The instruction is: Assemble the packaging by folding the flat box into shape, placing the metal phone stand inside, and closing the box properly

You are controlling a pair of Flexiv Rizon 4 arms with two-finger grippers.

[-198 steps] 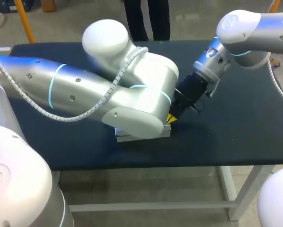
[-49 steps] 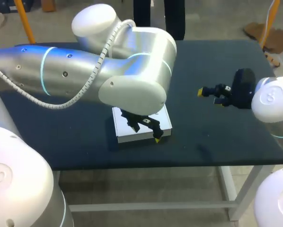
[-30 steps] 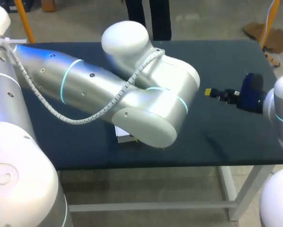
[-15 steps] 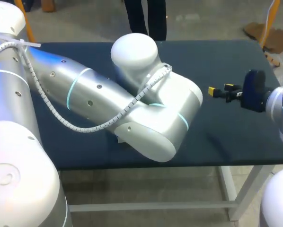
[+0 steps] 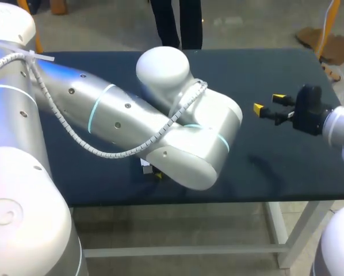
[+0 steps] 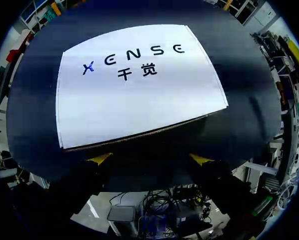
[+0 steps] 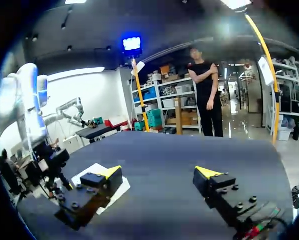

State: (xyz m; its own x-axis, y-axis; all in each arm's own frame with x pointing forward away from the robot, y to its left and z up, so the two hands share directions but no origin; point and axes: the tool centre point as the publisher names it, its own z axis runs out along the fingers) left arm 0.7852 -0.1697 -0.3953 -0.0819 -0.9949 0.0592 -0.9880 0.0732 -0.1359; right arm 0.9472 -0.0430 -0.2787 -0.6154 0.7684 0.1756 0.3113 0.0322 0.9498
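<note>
Since a second and a half ago, have shifted the left arm (image 5: 132,123) only slightly over the dark table (image 5: 275,167), still hiding all but a sliver of the flat-lying white box (image 6: 139,85) in the head view. Hold the left gripper (image 6: 149,159) just off the box's near edge, fingers apart and touching nothing. Keep the right gripper (image 5: 268,103) well to the box's right, yellow tips spread, empty.

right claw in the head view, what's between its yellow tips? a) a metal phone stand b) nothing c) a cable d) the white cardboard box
b: the right claw is open with only bare space between its tips, and the white flat cardboard box lies ahead of the left claw instead.
</note>
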